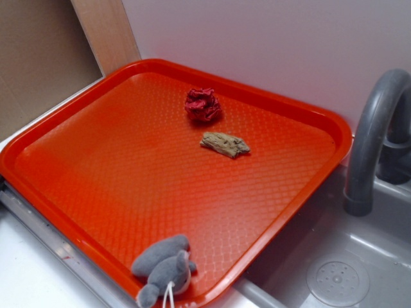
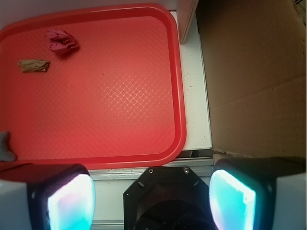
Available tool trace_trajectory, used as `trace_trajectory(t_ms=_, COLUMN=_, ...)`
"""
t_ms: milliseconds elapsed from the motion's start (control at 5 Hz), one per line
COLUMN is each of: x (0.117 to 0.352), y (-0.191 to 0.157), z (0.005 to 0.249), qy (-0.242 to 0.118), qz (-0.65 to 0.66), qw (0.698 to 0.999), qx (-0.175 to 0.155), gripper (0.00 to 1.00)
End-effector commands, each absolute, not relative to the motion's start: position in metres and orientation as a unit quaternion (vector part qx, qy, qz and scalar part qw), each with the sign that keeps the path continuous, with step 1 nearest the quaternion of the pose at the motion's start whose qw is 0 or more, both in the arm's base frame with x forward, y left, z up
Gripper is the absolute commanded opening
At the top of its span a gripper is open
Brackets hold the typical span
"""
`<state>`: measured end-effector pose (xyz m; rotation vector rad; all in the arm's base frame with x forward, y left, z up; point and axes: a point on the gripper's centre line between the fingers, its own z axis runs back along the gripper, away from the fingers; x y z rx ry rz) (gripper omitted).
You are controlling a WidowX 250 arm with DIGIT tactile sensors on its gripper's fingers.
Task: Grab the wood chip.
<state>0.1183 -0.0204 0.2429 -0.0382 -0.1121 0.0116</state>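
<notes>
The wood chip (image 1: pixel 225 144), a small rough tan-brown chunk, lies on the red tray (image 1: pixel 96 167) right of its middle; in the wrist view the wood chip (image 2: pixel 33 65) lies at the tray's (image 2: pixel 120 96) far left. My gripper (image 2: pixel 152 196) is open, its two glowing pads wide apart with nothing between them. It hangs high over the tray's near rim and the metal rail, far from the chip. The exterior view does not show the gripper.
A dark red wrinkly ball (image 1: pixel 203 104) sits just behind the chip, the same ball (image 2: pixel 61 40) at upper left in the wrist view. A grey plush toy (image 1: pixel 164 266) rests on the tray's front rim. A grey faucet (image 1: pixel 372 141) and sink (image 1: pixel 334 269) stand right; cardboard (image 2: pixel 254 76) flanks the tray.
</notes>
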Motion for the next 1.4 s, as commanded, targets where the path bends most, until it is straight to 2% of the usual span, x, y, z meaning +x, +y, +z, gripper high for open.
trace_trajectory(t_ms=0, x=0.118, y=-0.020, z=0.243, qy=-0.056, qz=0.006, qw=0.998, qx=-0.019, gripper=1.00)
trace_trajectory(t_ms=200, x=0.139, y=-0.035, z=0.240, qy=-0.088, qz=-0.092, qw=0.991, qx=-0.050, gripper=1.00)
trace_trajectory(t_ms=400, x=0.150, y=-0.055, z=0.235, qy=-0.107, qz=-0.199, qw=0.973, qx=-0.041, gripper=1.00)
trace_trajectory(t_ms=600, x=0.167, y=-0.087, z=0.223, qy=-0.137, qz=-0.320, qw=0.936, qx=-0.049, gripper=1.00)
trace_trajectory(t_ms=800, x=0.181, y=-0.116, z=0.205, qy=-0.141, qz=-0.434, qw=0.887, qx=-0.064, gripper=1.00)
trace_trajectory(t_ms=1000, x=0.192, y=-0.144, z=0.186, qy=-0.109, qz=-0.537, qw=0.836, qx=-0.035, gripper=1.00)
trace_trajectory(t_ms=1200, x=0.206, y=-0.178, z=0.169, qy=-0.097, qz=-0.591, qw=0.801, qx=-0.010, gripper=1.00)
